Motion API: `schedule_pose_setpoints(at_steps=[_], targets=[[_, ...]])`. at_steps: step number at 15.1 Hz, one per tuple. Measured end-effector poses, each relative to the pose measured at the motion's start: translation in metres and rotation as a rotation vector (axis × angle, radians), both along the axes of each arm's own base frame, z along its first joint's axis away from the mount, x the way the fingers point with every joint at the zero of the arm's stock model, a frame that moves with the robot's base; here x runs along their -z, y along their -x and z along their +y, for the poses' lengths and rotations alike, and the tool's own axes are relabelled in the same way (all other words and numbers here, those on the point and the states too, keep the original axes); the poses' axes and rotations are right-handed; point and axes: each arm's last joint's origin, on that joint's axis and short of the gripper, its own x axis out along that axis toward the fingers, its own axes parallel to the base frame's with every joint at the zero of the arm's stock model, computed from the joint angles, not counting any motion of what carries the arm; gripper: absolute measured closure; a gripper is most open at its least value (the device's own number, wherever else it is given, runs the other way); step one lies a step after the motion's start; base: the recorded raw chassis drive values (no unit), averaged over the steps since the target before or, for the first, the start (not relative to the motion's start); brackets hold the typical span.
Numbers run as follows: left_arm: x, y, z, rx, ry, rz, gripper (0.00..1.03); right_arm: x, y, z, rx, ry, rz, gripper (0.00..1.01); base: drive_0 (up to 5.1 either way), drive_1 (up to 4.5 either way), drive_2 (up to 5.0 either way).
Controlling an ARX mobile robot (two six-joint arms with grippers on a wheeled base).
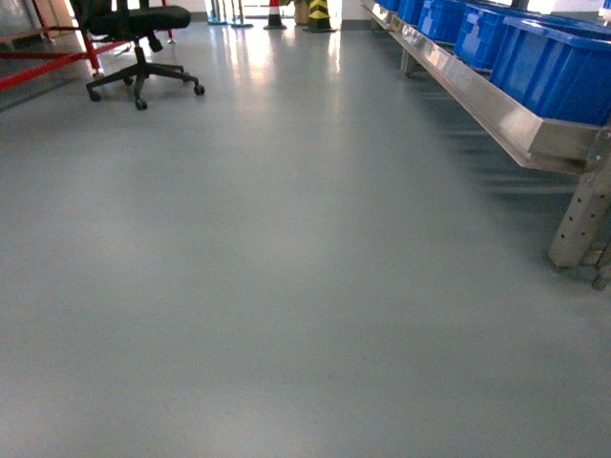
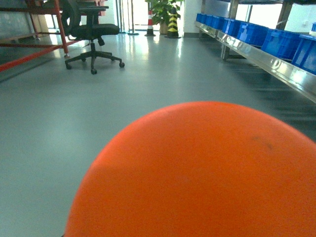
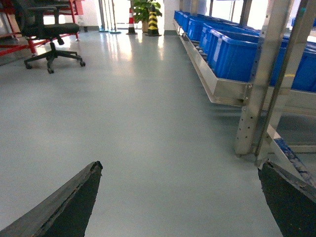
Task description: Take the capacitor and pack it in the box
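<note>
Blue bins (image 1: 535,48) right, office chair (image 1: 134,38) left

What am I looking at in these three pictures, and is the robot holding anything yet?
A wheeled robot with two arms films from three cameras. The head view looks down an open grey floor with a black office chair far left and blue plastic bins on a metal rack at right. The left wrist view is mostly blocked by a smooth orange rounded shape; what it is I cannot tell. The right wrist view shows two dark fingers, spread wide with only floor between them. No pink tub appears anywhere.
</note>
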Motion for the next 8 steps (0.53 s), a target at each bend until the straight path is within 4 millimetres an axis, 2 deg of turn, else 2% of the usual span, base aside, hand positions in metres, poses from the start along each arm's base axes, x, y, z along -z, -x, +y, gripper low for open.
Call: schedule_pose_setpoints(at_steps=[8], targets=[[0.0001,0.0000,0.0000,0.000,0.000,0.002,0.60,0.0000,0.0000,0.0000,-0.001,0.000,0.000,0.03,-5.0,2.43,2.4]])
